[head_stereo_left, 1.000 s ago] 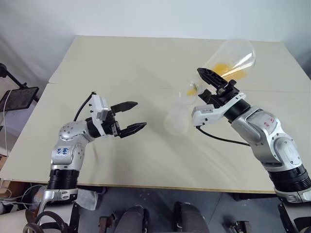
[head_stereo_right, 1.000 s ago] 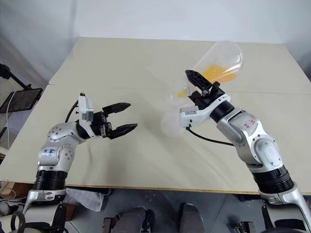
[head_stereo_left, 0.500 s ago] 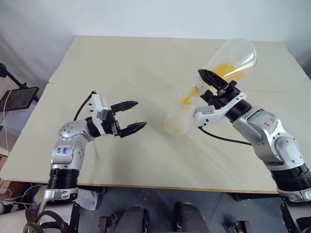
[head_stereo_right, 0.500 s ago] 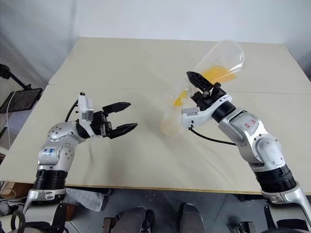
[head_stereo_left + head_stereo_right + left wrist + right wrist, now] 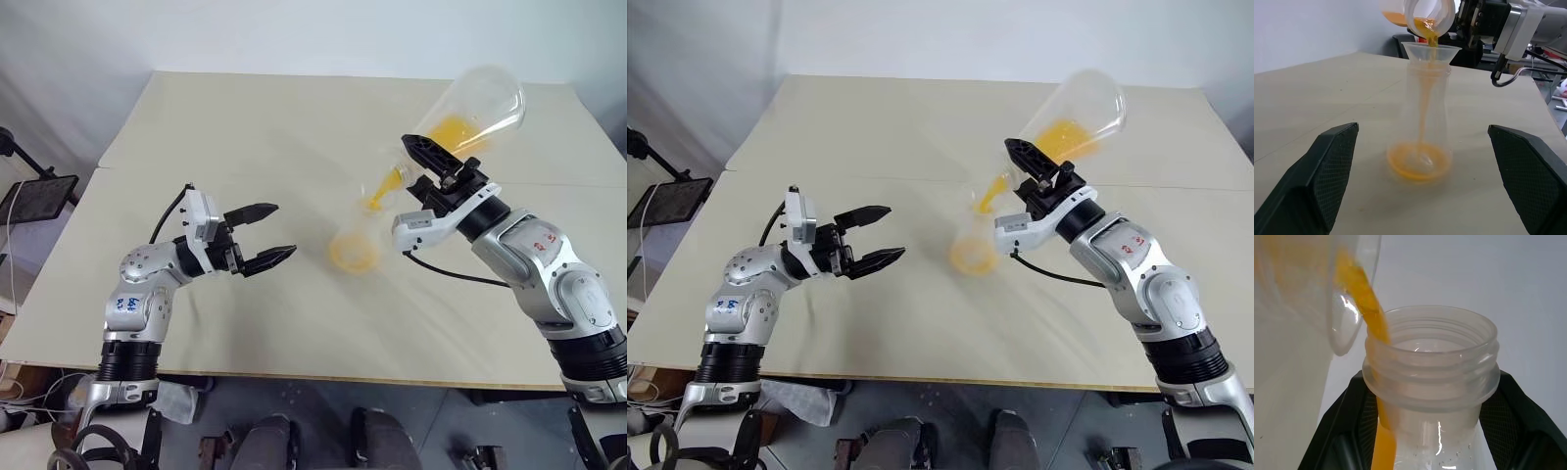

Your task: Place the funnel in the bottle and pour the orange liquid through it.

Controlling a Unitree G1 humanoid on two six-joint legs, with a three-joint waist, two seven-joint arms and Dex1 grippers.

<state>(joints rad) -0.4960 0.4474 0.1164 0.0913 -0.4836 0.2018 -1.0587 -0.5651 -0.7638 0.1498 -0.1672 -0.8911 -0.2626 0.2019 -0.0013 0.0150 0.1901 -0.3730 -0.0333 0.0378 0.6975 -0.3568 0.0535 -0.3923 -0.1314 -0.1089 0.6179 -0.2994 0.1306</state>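
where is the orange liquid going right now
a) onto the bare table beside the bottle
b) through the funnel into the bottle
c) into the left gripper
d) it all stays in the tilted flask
b: a stream of orange liquid runs from the tilted flask through the funnel and pools in the base of the bottle.

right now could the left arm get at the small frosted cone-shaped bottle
Probably yes: the left gripper is open and faces the small frosted cone-shaped bottle across bare table. Only the clear flask, tilted above its neck, crowds the top.
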